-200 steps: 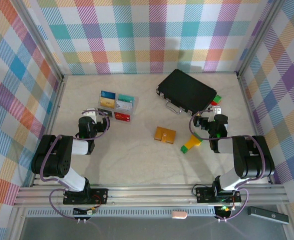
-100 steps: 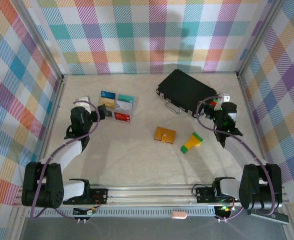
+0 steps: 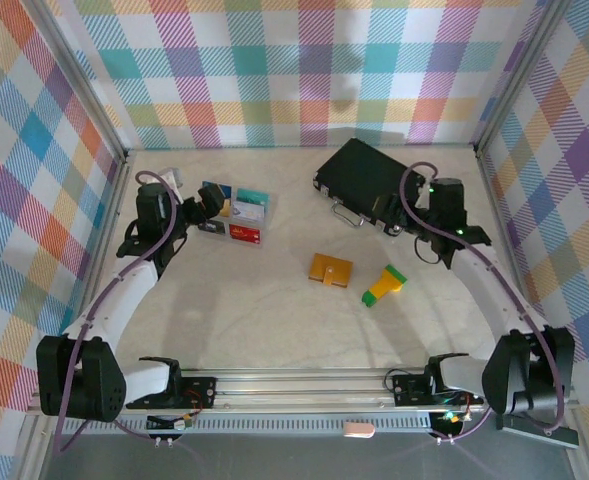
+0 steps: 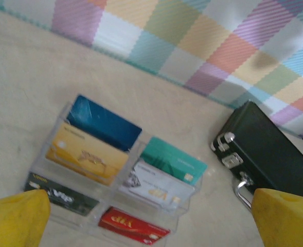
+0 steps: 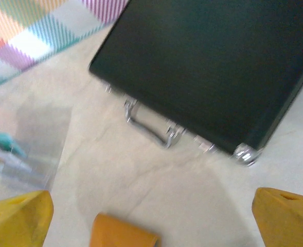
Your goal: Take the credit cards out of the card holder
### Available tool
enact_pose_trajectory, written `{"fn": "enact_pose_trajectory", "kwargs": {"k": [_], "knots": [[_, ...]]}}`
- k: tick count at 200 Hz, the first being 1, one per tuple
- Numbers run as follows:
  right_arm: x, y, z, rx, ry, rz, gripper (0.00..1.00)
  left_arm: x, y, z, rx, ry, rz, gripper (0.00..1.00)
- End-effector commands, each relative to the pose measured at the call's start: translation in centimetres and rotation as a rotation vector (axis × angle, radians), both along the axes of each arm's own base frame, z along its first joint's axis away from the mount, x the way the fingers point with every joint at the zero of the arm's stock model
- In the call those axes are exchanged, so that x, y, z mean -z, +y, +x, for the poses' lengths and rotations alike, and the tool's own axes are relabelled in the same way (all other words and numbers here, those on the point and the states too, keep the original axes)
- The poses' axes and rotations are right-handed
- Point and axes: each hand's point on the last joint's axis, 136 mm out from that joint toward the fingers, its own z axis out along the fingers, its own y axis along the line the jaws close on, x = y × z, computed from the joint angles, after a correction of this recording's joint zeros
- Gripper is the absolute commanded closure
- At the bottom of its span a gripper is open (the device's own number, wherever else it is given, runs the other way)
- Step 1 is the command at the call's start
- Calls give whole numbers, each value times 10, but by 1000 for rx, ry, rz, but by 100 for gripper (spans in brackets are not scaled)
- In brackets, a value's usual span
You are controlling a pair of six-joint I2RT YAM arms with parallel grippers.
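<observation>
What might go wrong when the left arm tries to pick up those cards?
1. The credit cards stand one behind another in the clear card holder. The left gripper, open near them, may pinch two at once or slip off.
2. The holder looks light and nothing pins it, so it may slide or lift with a card.
3. The right gripper, open beside the black case, might bump its handle.

walls [image 3: 274, 70]: pastel plaid, three sides | tabletop [image 3: 264, 320]: pale beige, maybe marbled | light: soft, even
</observation>
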Motion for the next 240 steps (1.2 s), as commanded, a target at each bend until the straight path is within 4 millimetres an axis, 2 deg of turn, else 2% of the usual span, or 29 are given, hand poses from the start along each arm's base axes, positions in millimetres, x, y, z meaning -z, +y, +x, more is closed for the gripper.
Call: {"fn": "enact_pose_trajectory", "kwargs": {"k": [1, 24, 49, 69, 85, 104, 158, 184, 203, 240], "knots": [[34, 35, -27, -78, 210, 38, 1, 12, -21, -5, 74, 56, -85, 0], [58, 63, -38, -92, 299, 50, 1, 19, -29, -4, 99, 72, -79, 0], [97, 86, -51, -77, 435, 66, 11, 27, -32, -2, 103, 91, -64, 0], [121, 95, -56, -52, 505, 57, 20, 31, -37, 0, 117, 107, -62, 0], [134, 97, -58, -38, 539, 27, 26, 33, -42, 2, 133, 114, -64, 0], [149, 94, -59, -25, 571, -19, 37, 36, -47, 3, 151, 125, -61, 0], [173, 92, -57, -79, 603, -109, 57, 44, -61, 5, 198, 153, -59, 2], [179, 99, -51, -153, 593, -134, 60, 48, -70, 6, 226, 170, -52, 4], [181, 114, -45, -271, 569, -132, 61, 52, -75, 6, 243, 188, -42, 5], [172, 165, -36, -632, 440, -136, 63, 65, -86, 4, 274, 238, -30, 10]]}}
